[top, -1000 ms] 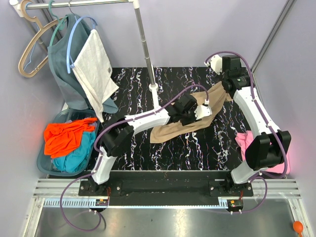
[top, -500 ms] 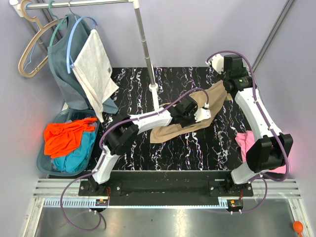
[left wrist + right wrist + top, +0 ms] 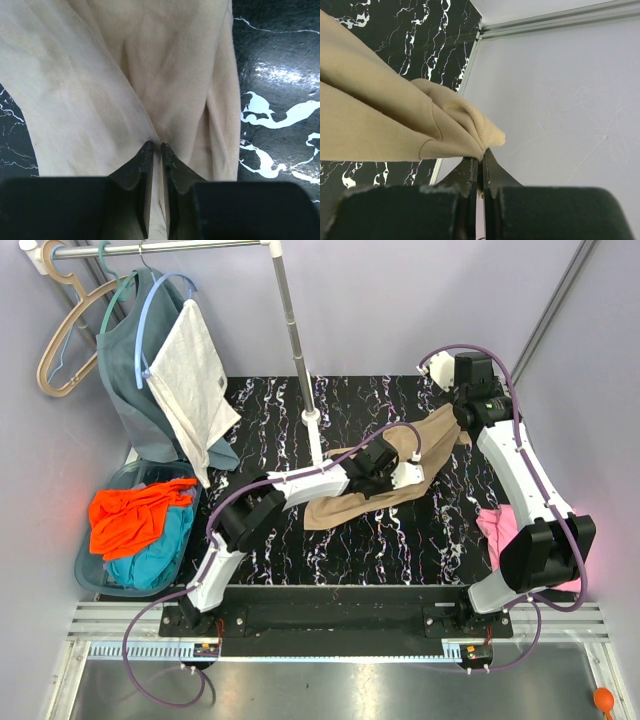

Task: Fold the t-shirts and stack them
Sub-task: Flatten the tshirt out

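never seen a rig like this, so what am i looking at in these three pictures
Two robot arms are bolted at a table's near edge. The wide picture looks down from above; the other two come from a camera on each wrist. A tan t-shirt lies stretched across the black marble table. The left gripper is closing on a fold near its middle, and the right gripper pinches its far end. A pink t-shirt lies at the right edge. The basket on the left holds an orange t-shirt and a teal t-shirt.

Evenly bright; wrist foregrounds seemingly blurred.
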